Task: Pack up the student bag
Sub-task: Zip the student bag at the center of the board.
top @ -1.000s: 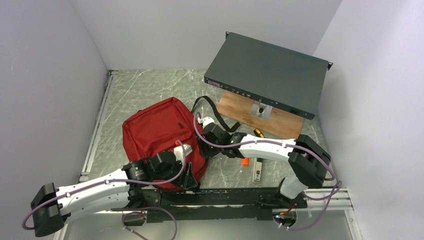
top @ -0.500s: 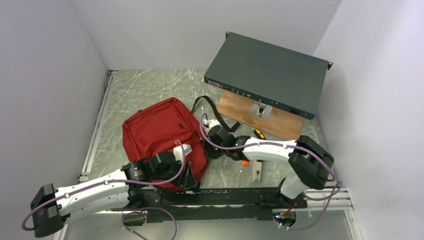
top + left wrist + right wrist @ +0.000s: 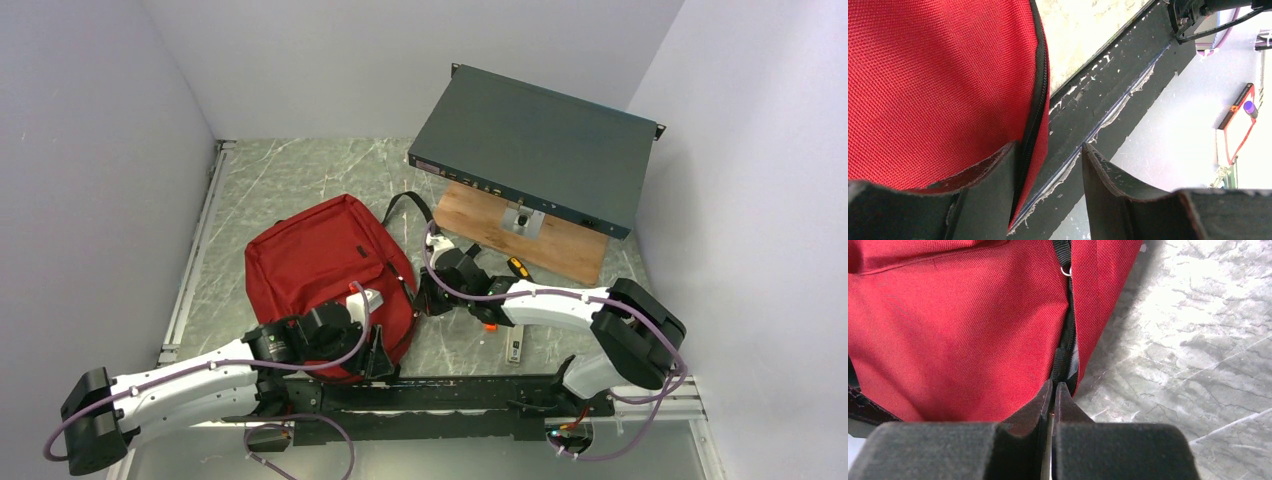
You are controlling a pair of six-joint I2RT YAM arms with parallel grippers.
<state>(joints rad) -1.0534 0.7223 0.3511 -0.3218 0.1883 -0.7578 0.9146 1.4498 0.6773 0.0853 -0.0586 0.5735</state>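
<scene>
My right gripper [image 3: 1054, 386] is clenched tight at the black zip [image 3: 1066, 340] of the student bag [image 3: 320, 262], which lies on the table [image 3: 290, 170] near my bases. My left gripper [image 3: 1049, 150] stands parted astride its near edge.

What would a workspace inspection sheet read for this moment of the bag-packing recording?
Surface: grey marbled tabletop.
Job's things: dark red fabric backpack, lying flat.
Clutter: flat teal metal box over a wooden board; yellow-black tool, orange piece and pale stick by the right arm.
Grippers: left gripper open, astride the backpack's zipped edge; right gripper shut at its black zip.
Cables: purple cables along both arms.
Surroundings: white walls; metal rail on the left.
</scene>
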